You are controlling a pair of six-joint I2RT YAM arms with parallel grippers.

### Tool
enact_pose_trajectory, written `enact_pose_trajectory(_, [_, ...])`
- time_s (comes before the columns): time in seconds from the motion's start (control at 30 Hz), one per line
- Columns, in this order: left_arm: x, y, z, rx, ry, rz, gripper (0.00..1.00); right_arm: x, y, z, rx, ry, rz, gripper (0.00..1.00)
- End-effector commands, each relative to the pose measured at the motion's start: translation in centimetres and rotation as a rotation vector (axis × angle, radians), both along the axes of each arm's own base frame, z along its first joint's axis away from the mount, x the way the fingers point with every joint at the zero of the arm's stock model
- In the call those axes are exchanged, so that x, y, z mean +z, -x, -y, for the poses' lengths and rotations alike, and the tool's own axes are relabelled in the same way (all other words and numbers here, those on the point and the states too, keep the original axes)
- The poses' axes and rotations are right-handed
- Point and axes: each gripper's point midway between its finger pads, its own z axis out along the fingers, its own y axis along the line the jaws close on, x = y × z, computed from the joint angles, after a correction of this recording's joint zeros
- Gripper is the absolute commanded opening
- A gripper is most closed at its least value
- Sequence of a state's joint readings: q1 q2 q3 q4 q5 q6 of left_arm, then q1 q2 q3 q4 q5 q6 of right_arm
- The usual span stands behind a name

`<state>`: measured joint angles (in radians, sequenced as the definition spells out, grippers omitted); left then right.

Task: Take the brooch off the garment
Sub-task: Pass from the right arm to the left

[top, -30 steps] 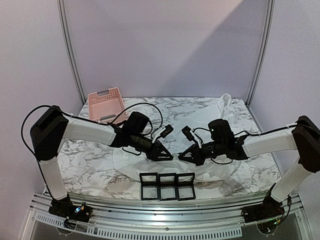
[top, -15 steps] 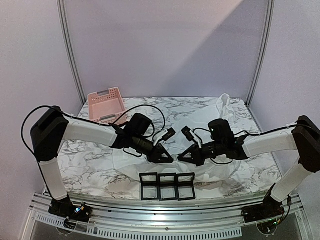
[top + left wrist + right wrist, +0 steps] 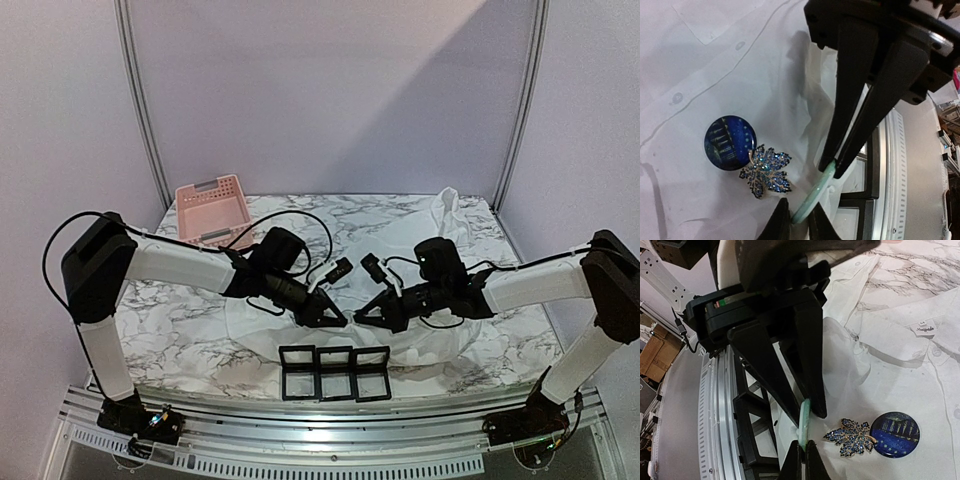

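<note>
The white garment (image 3: pixel 440 345) lies spread on the marble table and also shows in both wrist views (image 3: pixel 740 75) (image 3: pixel 900 355). Three brooches sit on it. One is a pale green disc brooch (image 3: pixel 816 191) (image 3: pixel 805 422), standing on edge. One is a blue jewelled leaf brooch (image 3: pixel 765 170) (image 3: pixel 851 436). One is a round dark-blue badge (image 3: pixel 730 142) (image 3: pixel 895 434). My left gripper (image 3: pixel 338 320) (image 3: pixel 797 209) is closing on one end of the green disc. My right gripper (image 3: pixel 362 318) (image 3: pixel 805 446) is shut on the other end. I cannot tell whether the disc is still pinned to the fabric.
A black three-compartment holder (image 3: pixel 335 372) stands at the near edge, just in front of both grippers. A pink basket (image 3: pixel 212 208) sits at the back left. One sleeve of the garment reaches the back right corner.
Both gripper tips have closed in a little toward each other over the shirt's front. The garment and the basket have not moved.
</note>
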<state>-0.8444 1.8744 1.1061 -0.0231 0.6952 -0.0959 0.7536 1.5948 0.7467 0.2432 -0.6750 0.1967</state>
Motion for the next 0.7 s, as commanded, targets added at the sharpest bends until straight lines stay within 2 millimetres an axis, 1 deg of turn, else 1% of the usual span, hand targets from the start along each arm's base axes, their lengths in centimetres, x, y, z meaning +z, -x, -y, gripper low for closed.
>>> enact_pose_trajectory(0.0, [0.2,0.4,0.4,-0.023,0.006,0.015,0.13,0.3,0.4,-0.7,0.040,-0.012,-0.009,0.00])
enact_pose_trajectory(0.2, [0.2,0.9,0.5,-0.045,0.013,0.001,0.02,0.3,0.2,-0.6,0.028,-0.010,-0.005,0.00])
enact_pose_trajectory(0.27, [0.4,1.2,0.5,-0.062,0.014,0.003,0.00,0.3,0.1,-0.6,0.019,-0.008,-0.004,0.01])
enact_pose_trajectory(0.33, [0.1,1.4,0.4,-0.075,0.003,0.006,0.00,0.4,0.0,-0.5,0.001,-0.016,0.006,0.08])
enact_pose_trajectory(0.47, [0.1,1.6,0.4,-0.081,0.001,0.002,0.00,1.5,-0.1,0.2,-0.041,-0.053,0.028,0.30])
enact_pose_trajectory(0.57, [0.3,1.6,0.4,-0.083,0.006,-0.001,0.00,1.9,0.0,0.5,-0.055,-0.070,0.022,0.39])
enact_pose_trajectory(0.67, [0.4,1.6,0.4,-0.083,0.009,-0.001,0.00,1.7,0.3,0.6,-0.059,-0.079,0.004,0.45])
